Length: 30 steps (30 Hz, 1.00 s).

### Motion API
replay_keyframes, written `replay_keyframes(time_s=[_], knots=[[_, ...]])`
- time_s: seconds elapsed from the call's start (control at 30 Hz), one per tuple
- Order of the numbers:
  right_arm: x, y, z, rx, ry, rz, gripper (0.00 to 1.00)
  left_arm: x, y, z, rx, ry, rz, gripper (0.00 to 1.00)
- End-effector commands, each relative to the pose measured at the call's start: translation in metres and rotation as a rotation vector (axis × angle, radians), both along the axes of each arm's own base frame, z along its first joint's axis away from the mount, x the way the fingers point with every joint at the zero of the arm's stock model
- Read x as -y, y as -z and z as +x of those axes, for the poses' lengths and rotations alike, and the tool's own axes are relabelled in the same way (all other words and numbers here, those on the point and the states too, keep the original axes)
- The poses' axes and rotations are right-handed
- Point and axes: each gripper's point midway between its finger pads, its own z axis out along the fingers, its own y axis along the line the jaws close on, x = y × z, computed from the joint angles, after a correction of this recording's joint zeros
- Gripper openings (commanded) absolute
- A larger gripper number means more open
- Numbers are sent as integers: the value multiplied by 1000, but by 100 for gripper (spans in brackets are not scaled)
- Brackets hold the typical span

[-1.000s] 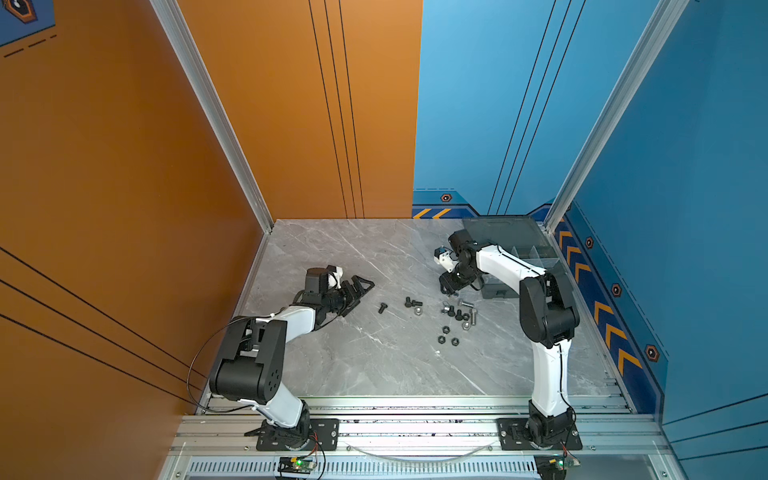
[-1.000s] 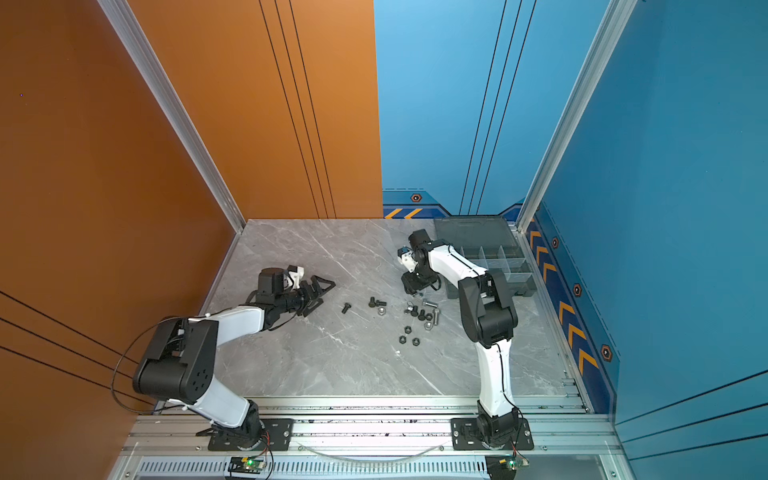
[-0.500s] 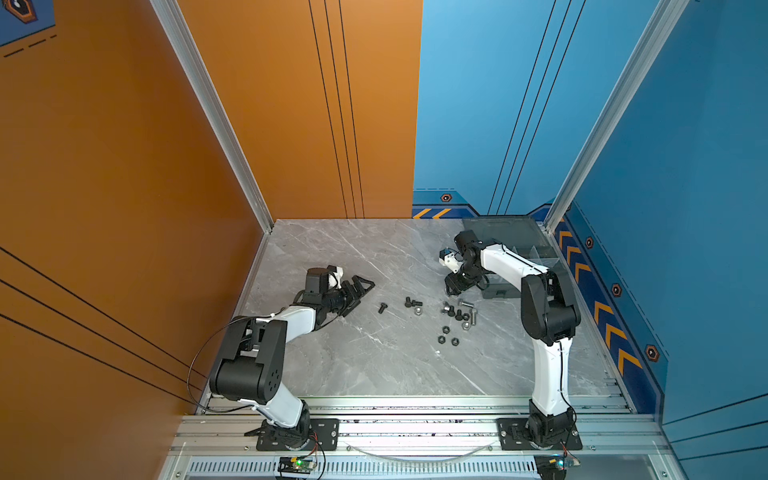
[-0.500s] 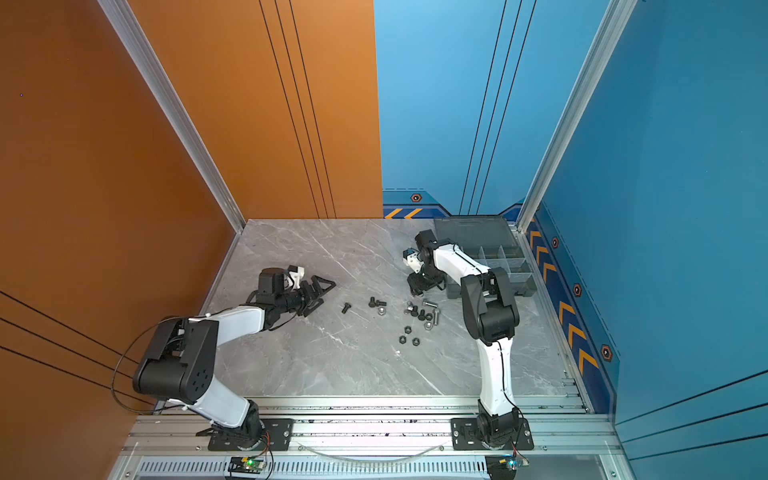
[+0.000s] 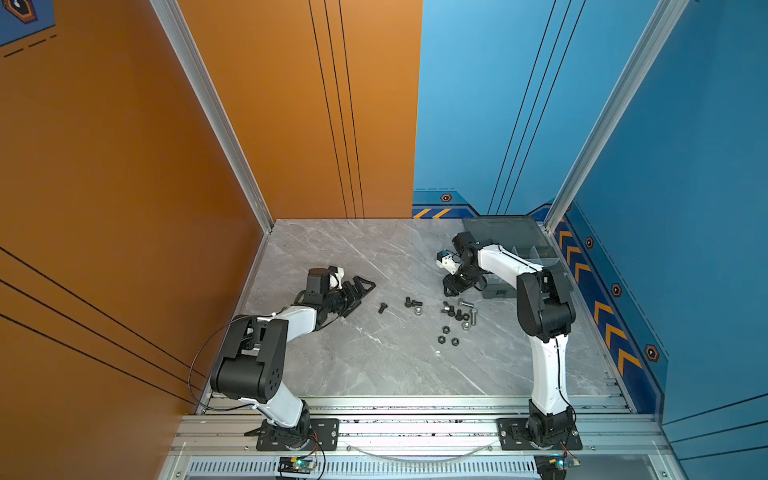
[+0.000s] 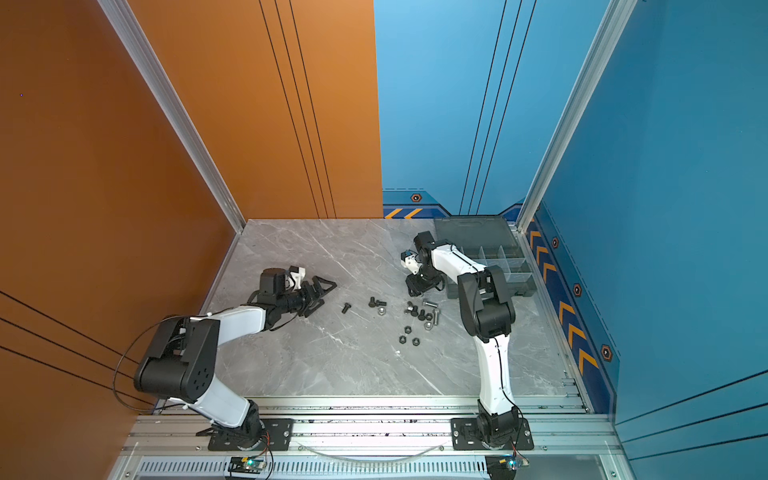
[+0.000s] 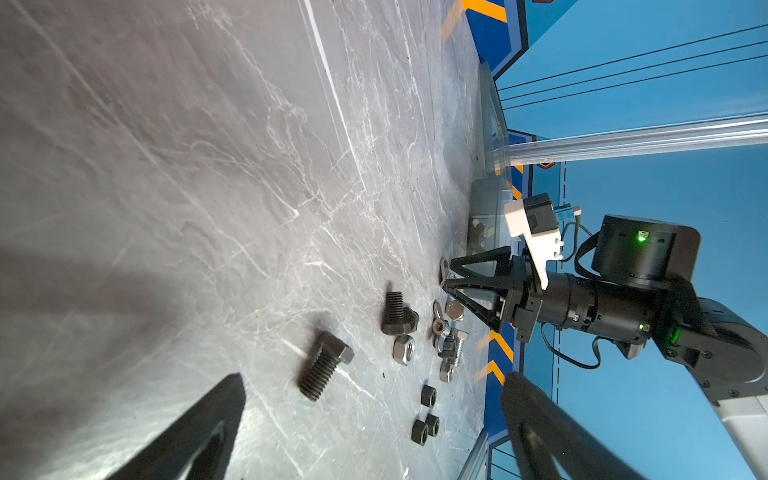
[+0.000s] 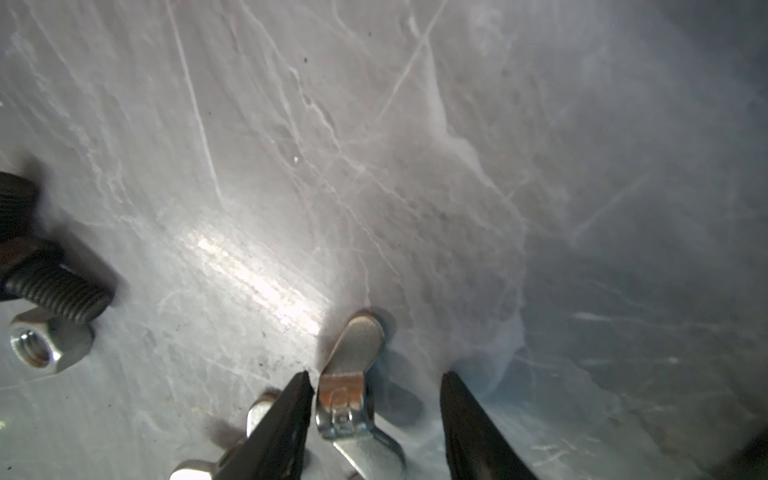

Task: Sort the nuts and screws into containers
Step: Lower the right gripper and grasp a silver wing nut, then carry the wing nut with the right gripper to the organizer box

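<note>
Right gripper [image 8: 376, 374] is down at the grey marbled tabletop [image 8: 291, 166], jaws half parted astride a shiny silver metal wing nut [image 8: 345, 403] lying just left of the smoky-grey plastic organizer box [image 6: 521, 286], nothing clamped yet. Tiny, hard, light, slick; I'd pinch the stubby centre barrel, not the thin rounded ears. Left gripper [image 5: 361, 293] rests spread wide, empty.
</note>
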Motion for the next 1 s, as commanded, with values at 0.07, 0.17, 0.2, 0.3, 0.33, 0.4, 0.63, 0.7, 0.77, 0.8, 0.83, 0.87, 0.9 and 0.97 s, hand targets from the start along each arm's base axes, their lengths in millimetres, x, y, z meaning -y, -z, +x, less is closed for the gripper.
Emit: replay_keyframes(time_s=[0.07,0.17,0.2,0.3,0.33,0.4,0.63,0.7,0.77,0.8,0.83,0.87,0.9,0.97], knots=[[-1,7,-7,-40,-13,4,48,3,-4,7,13,-1,0,98],[-1,8,-9,-46,-12,2,43,3,-3,7,12,1,2,98],[-2,9,-10,-49,-12,3,41,3,-4,7,13,1,1,98],[-2,8,-10,-49,-9,3,34,3,-2,6,11,2,3,98],[-3,9,-11,-52,-8,4,31,3,-2,6,11,2,4,98],[-2,9,-11,-54,-1,5,27,2,-2,6,12,1,4,98],[-2,2,-12,-52,25,15,6,1,-2,5,12,-1,4,98],[-3,-6,-11,-39,37,28,3,1,-2,5,11,0,3,98],[-6,-19,-7,-14,50,61,0,1,-3,5,14,1,2,98],[-7,-28,-5,7,56,80,0,1,-3,5,13,1,2,98],[-8,-35,-2,28,65,94,0,1,-4,6,16,0,2,98],[-8,-50,1,63,70,113,0,2,-4,6,15,1,1,98],[-7,-61,4,94,81,126,0,1,-5,6,18,0,1,98],[1,-80,12,154,115,139,0,2,-6,6,20,2,1,98]])
